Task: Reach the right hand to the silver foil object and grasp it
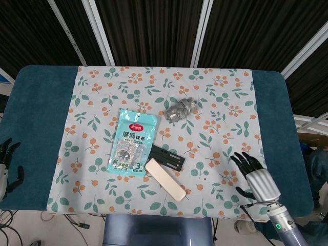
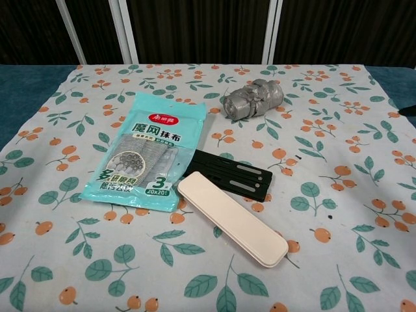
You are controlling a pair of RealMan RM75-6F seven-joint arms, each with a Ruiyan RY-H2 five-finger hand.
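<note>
The silver foil object is a crumpled grey lump lying on the floral cloth just right of the table's centre; the chest view shows the silver foil object at upper middle. My right hand hovers over the cloth's near right part, fingers spread and empty, well short of the foil. A dark fingertip of it just shows at the right edge of the chest view. My left hand hangs off the table's left edge, fingers apart, holding nothing.
A teal cloth packet lies left of centre. A black flat holder and a cream oblong case lie near the front middle. The floral cloth covers a blue table.
</note>
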